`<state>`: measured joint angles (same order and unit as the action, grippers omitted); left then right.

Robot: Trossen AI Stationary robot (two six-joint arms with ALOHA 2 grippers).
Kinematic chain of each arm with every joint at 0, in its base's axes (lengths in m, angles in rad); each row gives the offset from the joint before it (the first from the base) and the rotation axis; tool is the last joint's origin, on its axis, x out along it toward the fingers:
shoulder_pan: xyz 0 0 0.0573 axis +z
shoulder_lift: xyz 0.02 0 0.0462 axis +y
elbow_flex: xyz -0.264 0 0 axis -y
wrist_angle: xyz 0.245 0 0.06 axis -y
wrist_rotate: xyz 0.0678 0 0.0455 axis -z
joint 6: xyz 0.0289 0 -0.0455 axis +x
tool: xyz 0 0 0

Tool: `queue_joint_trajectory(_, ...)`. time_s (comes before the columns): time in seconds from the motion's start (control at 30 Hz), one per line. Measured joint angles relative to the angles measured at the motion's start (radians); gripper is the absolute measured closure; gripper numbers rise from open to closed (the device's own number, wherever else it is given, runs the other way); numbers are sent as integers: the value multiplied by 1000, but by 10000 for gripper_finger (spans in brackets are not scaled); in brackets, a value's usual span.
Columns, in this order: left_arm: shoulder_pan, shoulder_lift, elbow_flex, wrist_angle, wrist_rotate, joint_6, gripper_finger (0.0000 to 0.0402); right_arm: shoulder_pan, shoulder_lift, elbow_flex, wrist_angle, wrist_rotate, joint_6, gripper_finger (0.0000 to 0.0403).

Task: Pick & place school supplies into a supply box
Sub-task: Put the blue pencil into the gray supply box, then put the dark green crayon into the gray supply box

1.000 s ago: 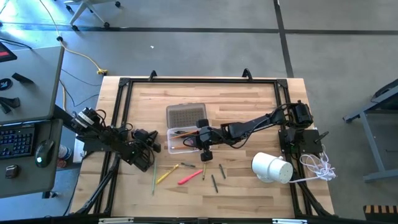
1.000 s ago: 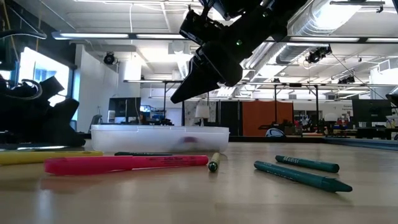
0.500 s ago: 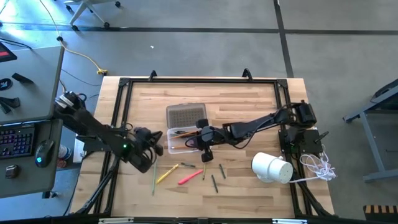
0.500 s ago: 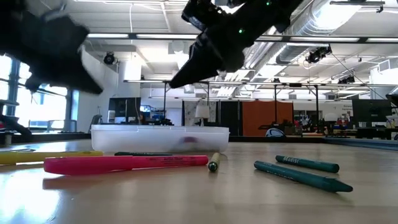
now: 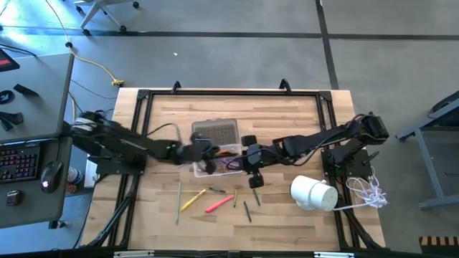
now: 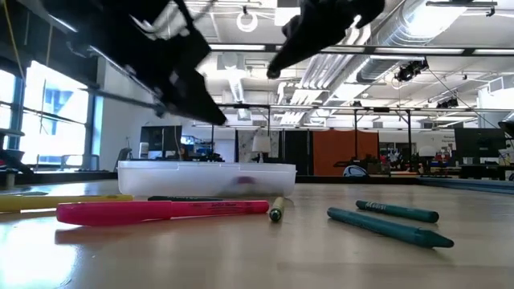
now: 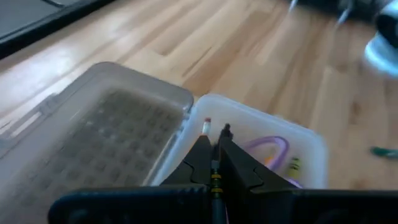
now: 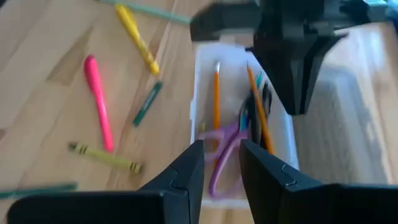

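We take this as the drop-off step. Our left gripper (image 7: pixel 214 163) hangs over the supply box (image 5: pixel 219 159), fingers pinched on a thin dark pencil (image 7: pixel 215 177) with yellow bands. The scissors (image 8: pixel 225 155) and a few pens lie inside already.

Next move, as we judge it: lower between the walls, then release.

The open lid (image 5: pixel 215 132) lies just beside the tray. Our right gripper (image 5: pixel 256 182), empty with fingers apart, is near the box's right end, so clearance there is tight. Pink marker (image 5: pixel 219 203) and other pens wait on open table (image 5: pixel 287 115).
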<state>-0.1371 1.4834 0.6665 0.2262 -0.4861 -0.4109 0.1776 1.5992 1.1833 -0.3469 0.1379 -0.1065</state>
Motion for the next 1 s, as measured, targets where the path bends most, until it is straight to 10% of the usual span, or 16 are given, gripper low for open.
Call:
queue_joint_trajectory(0.63, 138, 364, 299, -2, 163, 239, 304, 7, 42, -2, -52, -85, 45, 316)
queue_joint_trajectory(1.0, 137, 296, 483, -412, 71, 310, 252, 9, 42, -2, -86, -103, 114, 316)
